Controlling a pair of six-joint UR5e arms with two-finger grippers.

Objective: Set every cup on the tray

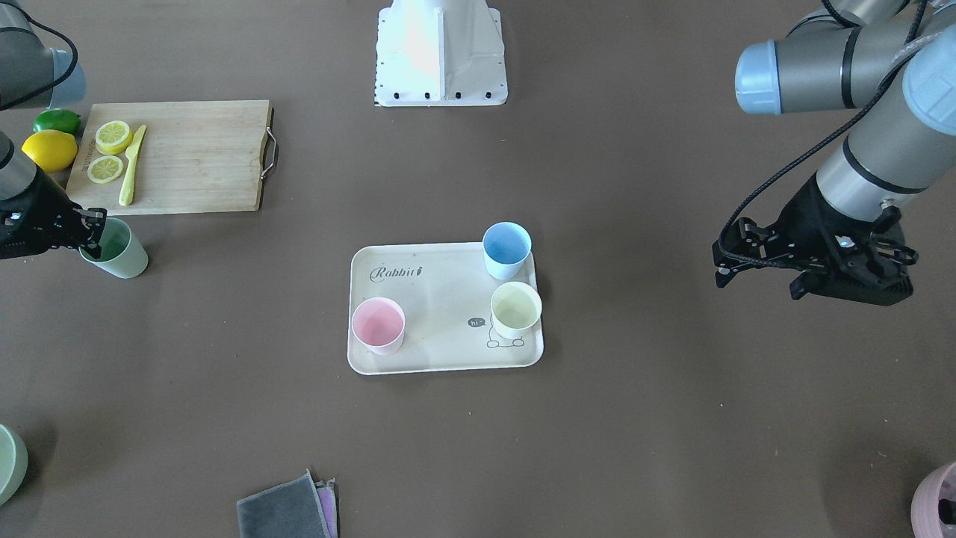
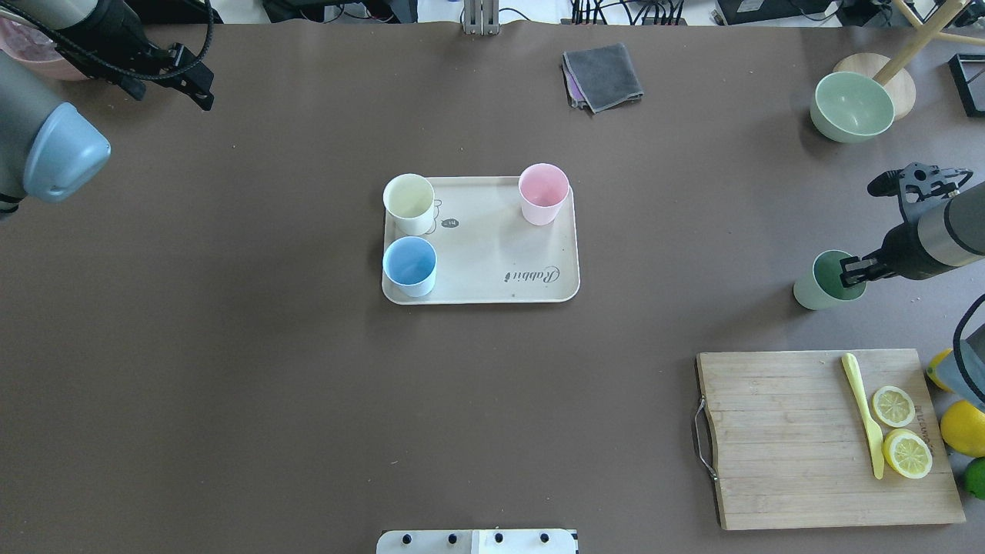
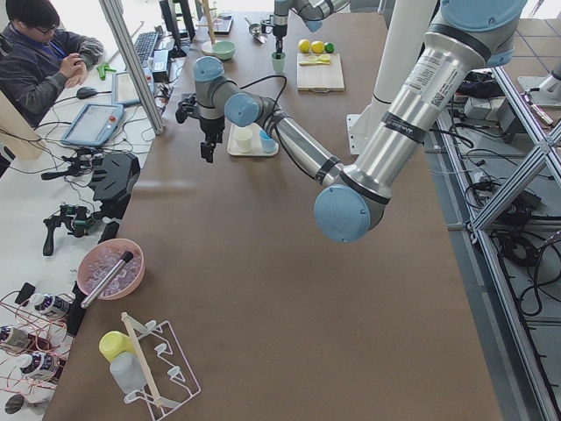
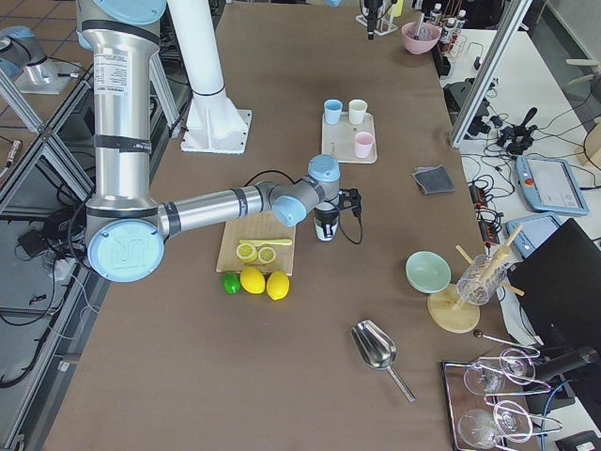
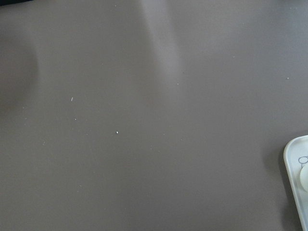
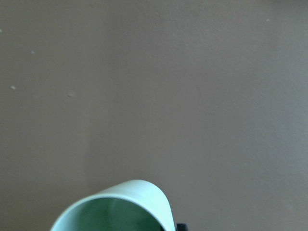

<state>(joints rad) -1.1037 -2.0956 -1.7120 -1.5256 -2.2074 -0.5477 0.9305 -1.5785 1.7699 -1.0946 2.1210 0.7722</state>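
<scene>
The cream tray (image 1: 441,360) lies mid-table and also shows in the overhead view (image 2: 565,231). On it stand the light blue cup (image 1: 506,250), the pale yellow cup (image 1: 515,310) and the pink cup (image 1: 378,325). The mint green cup (image 1: 119,254) is off the tray, on the robot's right next to the cutting board, and looks tilted. My right gripper (image 1: 93,228) is shut on its rim; the right wrist view shows that rim (image 6: 120,207). My left gripper (image 1: 718,261) is open and empty, high over bare table far from the tray.
A wooden cutting board (image 1: 187,157) with lemon slices and a yellow knife (image 1: 131,175) lies close to the mint cup, with whole lemons and a lime beside it. A grey cloth (image 1: 287,512), a green bowl (image 2: 853,106) and a mauve pot (image 1: 937,501) sit at the table's edges.
</scene>
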